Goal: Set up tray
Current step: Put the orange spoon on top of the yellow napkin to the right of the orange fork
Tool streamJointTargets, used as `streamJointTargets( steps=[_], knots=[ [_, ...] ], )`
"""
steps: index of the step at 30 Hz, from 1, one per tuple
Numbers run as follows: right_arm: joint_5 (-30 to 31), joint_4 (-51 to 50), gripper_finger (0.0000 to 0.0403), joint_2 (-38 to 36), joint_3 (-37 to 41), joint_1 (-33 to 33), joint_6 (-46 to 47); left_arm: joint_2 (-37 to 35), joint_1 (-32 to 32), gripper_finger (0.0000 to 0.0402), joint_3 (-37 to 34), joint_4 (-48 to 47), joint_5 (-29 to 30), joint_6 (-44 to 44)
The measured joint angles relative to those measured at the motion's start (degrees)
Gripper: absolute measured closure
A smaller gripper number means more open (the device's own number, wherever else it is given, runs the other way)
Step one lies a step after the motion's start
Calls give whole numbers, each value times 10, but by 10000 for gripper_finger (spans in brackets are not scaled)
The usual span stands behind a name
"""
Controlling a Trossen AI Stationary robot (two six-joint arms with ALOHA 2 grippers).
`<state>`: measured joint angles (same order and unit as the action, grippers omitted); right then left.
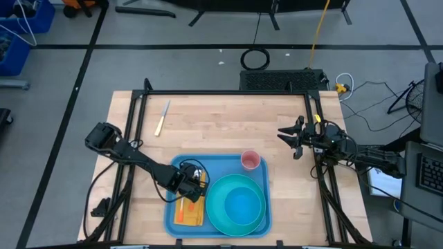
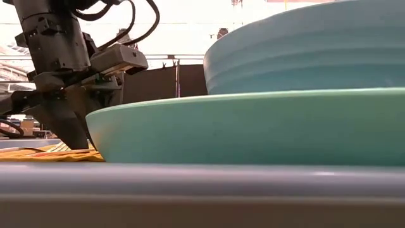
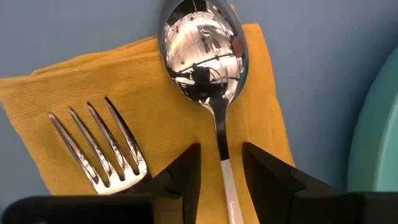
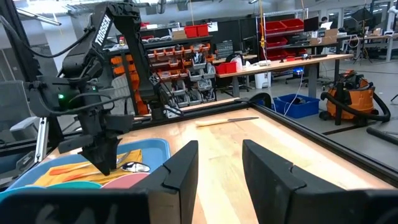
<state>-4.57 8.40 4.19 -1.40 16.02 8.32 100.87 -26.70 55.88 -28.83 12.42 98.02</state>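
Note:
The light-blue tray (image 1: 221, 166) lies at the table's near edge. On it rest an orange napkin (image 3: 74, 93), a teal plate (image 1: 237, 204) with a bowl (image 2: 304, 50) and a pink cup (image 1: 250, 160). A fork (image 3: 99, 143) and a spoon (image 3: 202, 50) lie flat on the napkin. My left gripper (image 3: 221, 152) points down over the napkin, open, its fingers on either side of the spoon's handle (image 3: 219, 134) with a gap on each side. My right gripper (image 1: 291, 135) waits open above the table's right side.
A knife (image 1: 163, 117) with a pale handle lies on the bare wood toward the far left of the table. A black frame (image 1: 228, 91) runs along the table's far, left and right sides. Bare wood stretches between the tray and the far edge.

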Motion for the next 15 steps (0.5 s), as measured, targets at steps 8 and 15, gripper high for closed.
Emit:
streamJointTargets(
  steps=[8, 15],
  knots=[
    [0, 0, 289, 0, 0, 0, 0, 1, 0, 304, 0, 6, -2, -4],
    [0, 0, 289, 0, 0, 0, 0, -15, -12, 386, -2, 38, 22, -28]
  ],
)
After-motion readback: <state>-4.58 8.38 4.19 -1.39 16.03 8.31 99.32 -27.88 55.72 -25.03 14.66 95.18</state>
